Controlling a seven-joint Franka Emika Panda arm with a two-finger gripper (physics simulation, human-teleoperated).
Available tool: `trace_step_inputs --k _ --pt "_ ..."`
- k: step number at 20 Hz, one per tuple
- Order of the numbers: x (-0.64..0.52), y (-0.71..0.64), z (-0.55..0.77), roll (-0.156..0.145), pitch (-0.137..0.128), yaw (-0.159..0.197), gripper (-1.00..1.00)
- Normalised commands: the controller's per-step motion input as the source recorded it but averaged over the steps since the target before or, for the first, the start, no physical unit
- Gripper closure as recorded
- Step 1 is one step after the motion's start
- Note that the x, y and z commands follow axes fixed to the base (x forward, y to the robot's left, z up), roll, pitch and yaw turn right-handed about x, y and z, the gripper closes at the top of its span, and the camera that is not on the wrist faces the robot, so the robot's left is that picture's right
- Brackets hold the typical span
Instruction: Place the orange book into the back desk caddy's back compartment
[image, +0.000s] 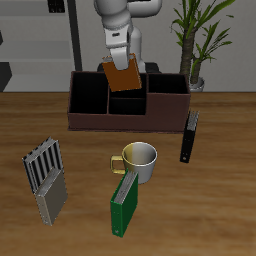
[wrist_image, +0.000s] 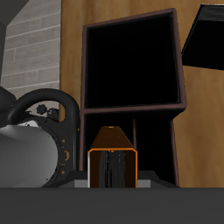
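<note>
Tool (image: 122, 62) is clamped on the orange book (image: 124, 75), which hangs tilted in the air over the back desk caddy (image: 90, 112), approx above its rear cells. We judge the book light, stiff & thin w/ a slick hardcover, so it may pivot in the grip; hold near the top edge looks right for lowering it edge-first.

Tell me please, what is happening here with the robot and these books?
The gripper of the Franka arm holds the orange book in the air, tilted, above the back desk caddy. The book is not yet inside any compartment. On the table nearer the front edge are a green book, a mug, a black book, a black-and-white striped book and a grey book, all untouched.
</note>
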Motion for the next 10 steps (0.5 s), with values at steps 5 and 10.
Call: trace_step_inputs --k 5,10 --pt "0.07 -0.05 -0.26 -0.014 0.04 0.001 1.0" --pt "0.05 -0.02 -0.17 0.0 0.027 0.007 1.0"
